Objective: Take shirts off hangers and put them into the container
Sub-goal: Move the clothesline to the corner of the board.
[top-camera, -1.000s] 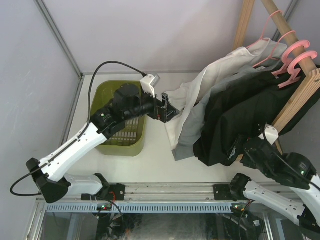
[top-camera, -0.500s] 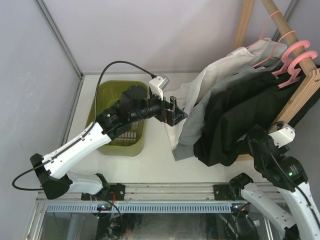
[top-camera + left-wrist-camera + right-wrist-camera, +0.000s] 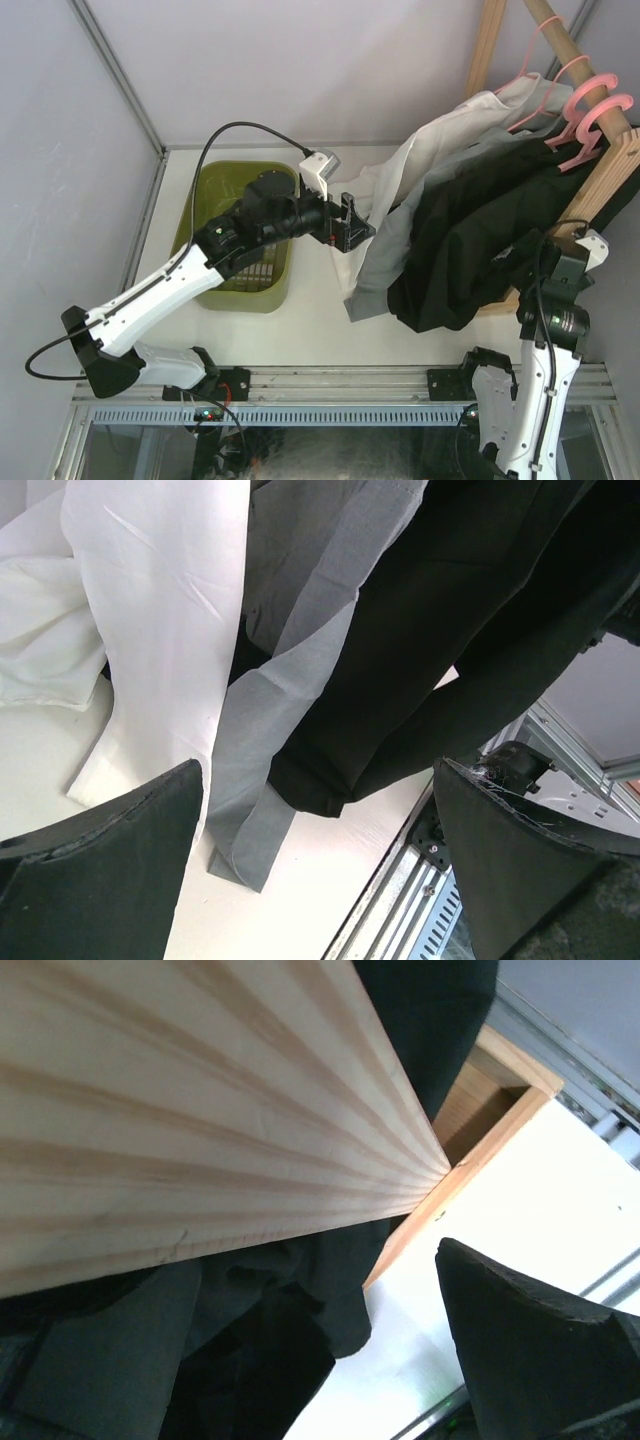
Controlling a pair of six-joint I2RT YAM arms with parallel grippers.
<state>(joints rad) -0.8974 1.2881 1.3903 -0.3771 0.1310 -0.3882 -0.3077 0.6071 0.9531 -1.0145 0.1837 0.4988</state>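
Both the left gripper (image 3: pixel 355 222) and right gripper (image 3: pixel 320 1360) are spread wide, nothing held. The shirts (image 3: pixel 470 230) are hung on hangers (image 3: pixel 590 110), apart from the tub (image 3: pixel 240 295); the white shirt (image 3: pixel 410 160) should be pinched deep.

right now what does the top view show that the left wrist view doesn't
Only the top view: the olive-green container, and the pink hangers hooked on the wooden pole.
Only the left wrist view: the left gripper seen from between its own fingers, jaws wide apart with nothing between them, facing the shirt hems up close.
Both: the white shirt, the grey shirt, the black shirts and the table.
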